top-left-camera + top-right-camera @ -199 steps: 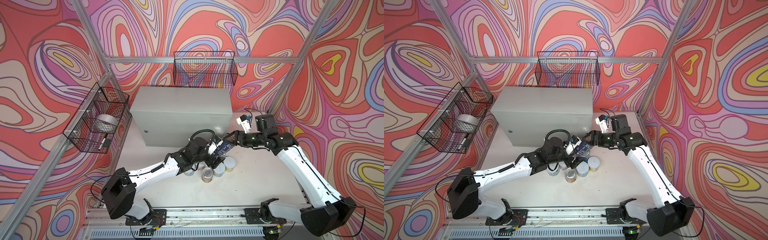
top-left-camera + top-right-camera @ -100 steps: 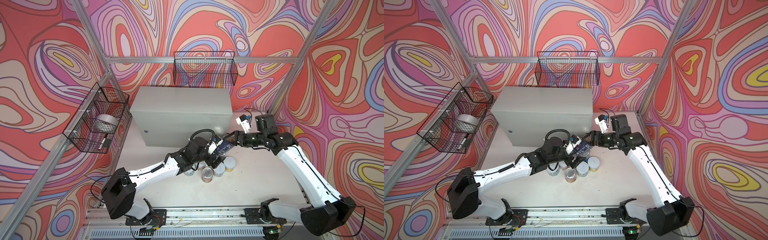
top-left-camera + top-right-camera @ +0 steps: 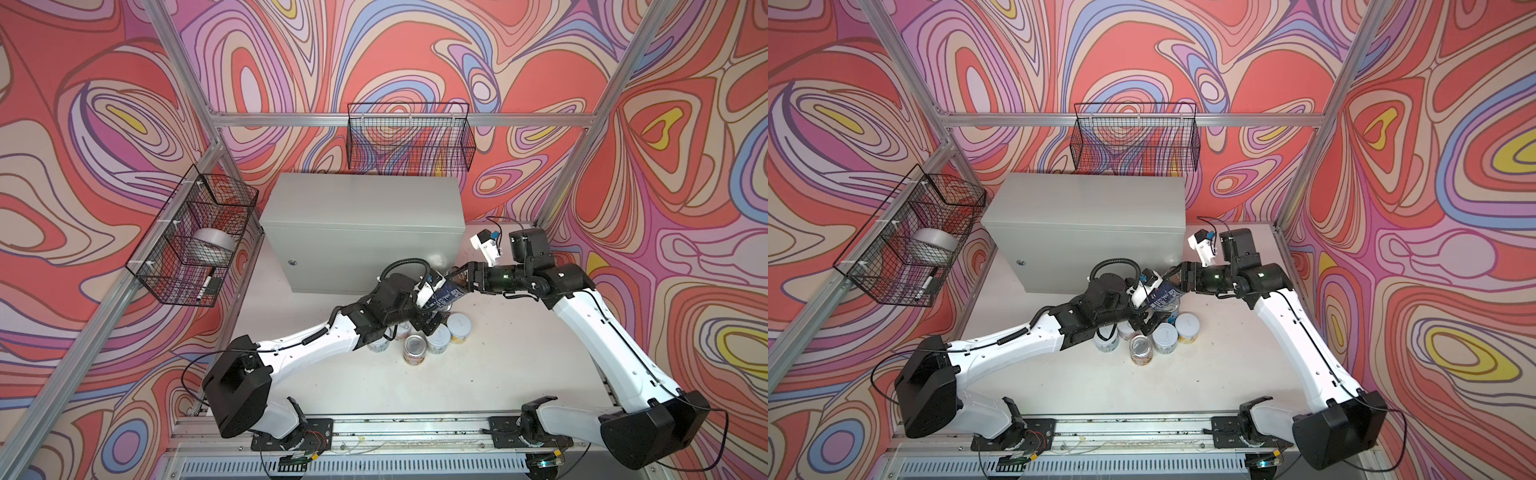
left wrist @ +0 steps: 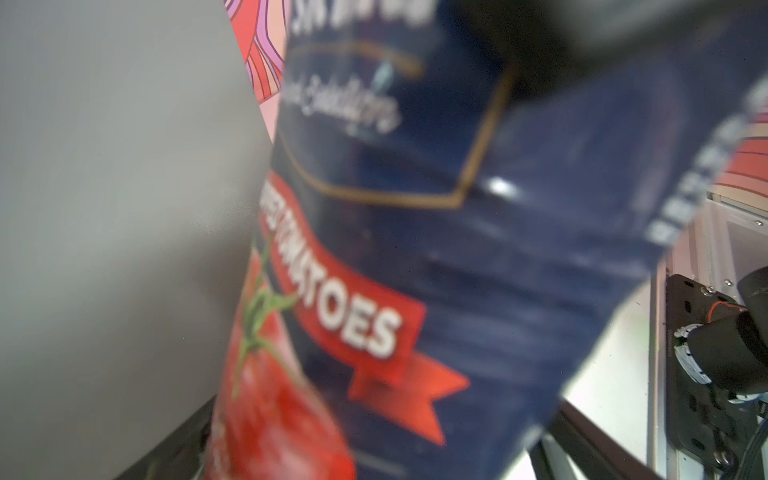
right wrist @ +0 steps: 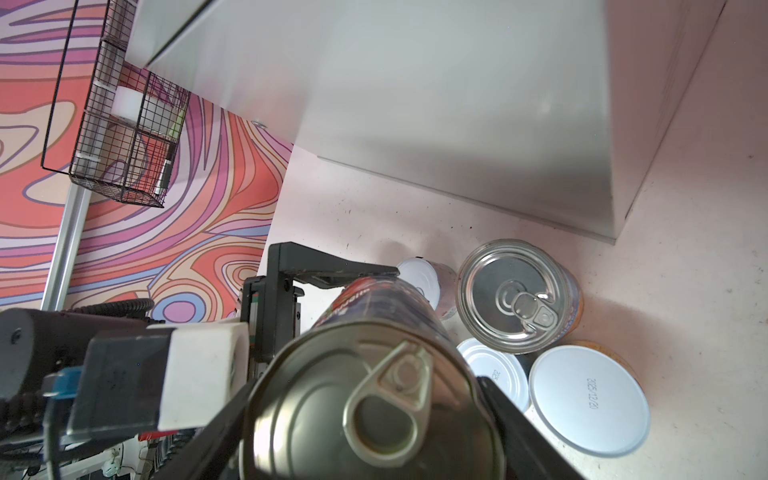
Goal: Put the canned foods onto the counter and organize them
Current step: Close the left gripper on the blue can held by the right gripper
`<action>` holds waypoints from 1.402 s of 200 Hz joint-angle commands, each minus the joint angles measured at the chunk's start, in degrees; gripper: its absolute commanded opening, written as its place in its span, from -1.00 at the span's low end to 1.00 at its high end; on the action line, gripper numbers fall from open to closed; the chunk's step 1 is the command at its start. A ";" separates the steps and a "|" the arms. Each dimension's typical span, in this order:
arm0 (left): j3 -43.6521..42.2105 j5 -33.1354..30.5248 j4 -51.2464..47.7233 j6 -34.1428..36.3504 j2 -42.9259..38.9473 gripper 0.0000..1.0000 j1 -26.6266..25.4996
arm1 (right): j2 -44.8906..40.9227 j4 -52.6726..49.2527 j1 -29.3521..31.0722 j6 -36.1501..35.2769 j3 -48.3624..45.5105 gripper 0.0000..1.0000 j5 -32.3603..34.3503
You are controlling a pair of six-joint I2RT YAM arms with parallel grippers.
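right hand [image 3: 457,277] clamps blue can [image 3: 446,296] over short cans [image 3: 434,340], near counter [image 3: 361,208].

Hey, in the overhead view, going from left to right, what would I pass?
Wire basket holding the tape roll → grey cabinet → dark blue can → right arm.

The left arm [image 3: 316,336] stretches low toward the centre, the left claw [image 3: 438,309] spread wide either side of a tilted blue can [image 3: 449,296]. The right arm [image 3: 602,328] reaches inward, elbow raised, the right claw [image 3: 459,279] clamped on the can's top end.
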 commanded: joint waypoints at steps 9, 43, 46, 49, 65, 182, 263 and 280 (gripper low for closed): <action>2.73 -0.60 3.55 0.98 0.12 1.00 -0.39 | -0.61 2.50 0.20 -0.15 0.45 -0.09 -2.37; 2.42 -1.24 3.40 0.71 0.10 1.00 -0.38 | -0.83 2.85 0.20 0.10 0.72 -0.12 -2.10; 2.34 -1.39 3.42 0.77 0.12 1.00 -0.43 | -0.80 2.83 0.20 0.07 0.79 -0.12 -2.20; 2.26 -1.44 3.42 0.72 0.13 1.00 -0.43 | -0.80 2.85 0.20 0.07 0.72 -0.12 -2.34; 1.89 -1.70 3.55 1.17 0.12 1.00 -0.36 | -1.01 3.01 0.16 0.02 0.69 -0.12 -3.01; 1.70 1.83 6.09 4.98 1.08 0.99 -0.43 | -0.03 3.85 0.20 0.77 -0.65 -0.14 -6.07; 3.29 2.75 6.21 5.79 3.60 0.68 -0.38 | 0.26 2.73 0.20 0.25 -0.41 -0.17 -6.39; 3.34 2.76 6.49 5.73 3.51 0.67 -0.36 | 0.21 2.52 0.20 -0.03 -0.60 -0.16 -6.23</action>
